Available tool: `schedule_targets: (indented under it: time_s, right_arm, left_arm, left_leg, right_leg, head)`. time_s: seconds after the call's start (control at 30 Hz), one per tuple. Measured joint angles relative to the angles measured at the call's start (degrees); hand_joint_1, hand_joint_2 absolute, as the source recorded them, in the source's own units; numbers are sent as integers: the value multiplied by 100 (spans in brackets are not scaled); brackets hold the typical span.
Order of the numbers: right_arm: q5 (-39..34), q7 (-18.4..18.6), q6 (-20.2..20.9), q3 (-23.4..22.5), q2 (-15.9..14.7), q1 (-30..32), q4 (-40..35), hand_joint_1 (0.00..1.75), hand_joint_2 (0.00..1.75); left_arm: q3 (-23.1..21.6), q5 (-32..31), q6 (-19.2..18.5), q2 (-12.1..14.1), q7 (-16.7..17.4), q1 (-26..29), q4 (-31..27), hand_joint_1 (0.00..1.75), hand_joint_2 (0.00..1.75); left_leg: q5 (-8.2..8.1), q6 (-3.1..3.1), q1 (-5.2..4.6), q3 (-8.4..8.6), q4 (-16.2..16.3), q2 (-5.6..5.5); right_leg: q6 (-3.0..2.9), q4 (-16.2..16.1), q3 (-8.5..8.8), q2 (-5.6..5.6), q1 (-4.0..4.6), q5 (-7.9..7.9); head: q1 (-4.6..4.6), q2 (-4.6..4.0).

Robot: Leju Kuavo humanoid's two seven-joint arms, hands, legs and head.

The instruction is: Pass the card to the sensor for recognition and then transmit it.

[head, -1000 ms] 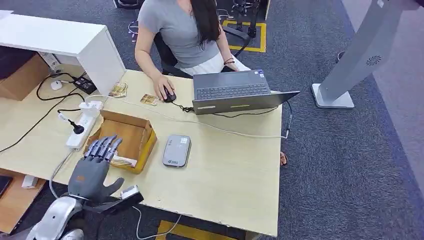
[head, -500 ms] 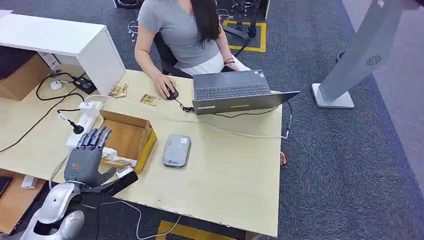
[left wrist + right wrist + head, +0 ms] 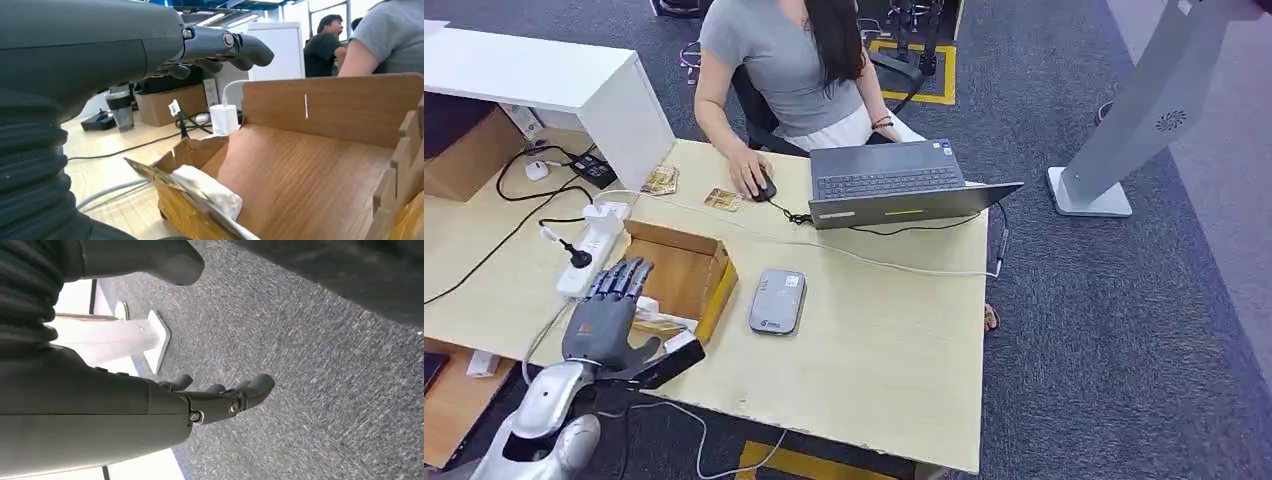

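On the bench (image 3: 894, 330), the wooden box (image 3: 686, 272) at the left front edge holds a white packet. Left hand (image 3: 607, 312) hovers released beside it; right hand (image 3: 220, 397) hangs empty. Flat-lying card risks slipping during pickup.

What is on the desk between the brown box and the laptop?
In the head view, a grey card reader lies beside the wooden box, and a thin white cable crosses the desk before the laptop.

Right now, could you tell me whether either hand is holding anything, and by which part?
Nothing is held. The left hand hovers with fingers spread over the cardboard box near the white packet; the right hand hangs empty.
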Motion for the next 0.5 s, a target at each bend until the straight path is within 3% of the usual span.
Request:
schedule_targets:
  time_s: [0.5]
  right_arm:
    - [0,0,0,0,-2,-6,0,0,175]
  left_arm:
    - [0,-7,0,-101,0,-29,179,0,175]
  left_leg:
    - [0,0,0,0,0,0]
  right_leg:
    - [0,0,-1,0,0,0]
  head:
    - [0,0]
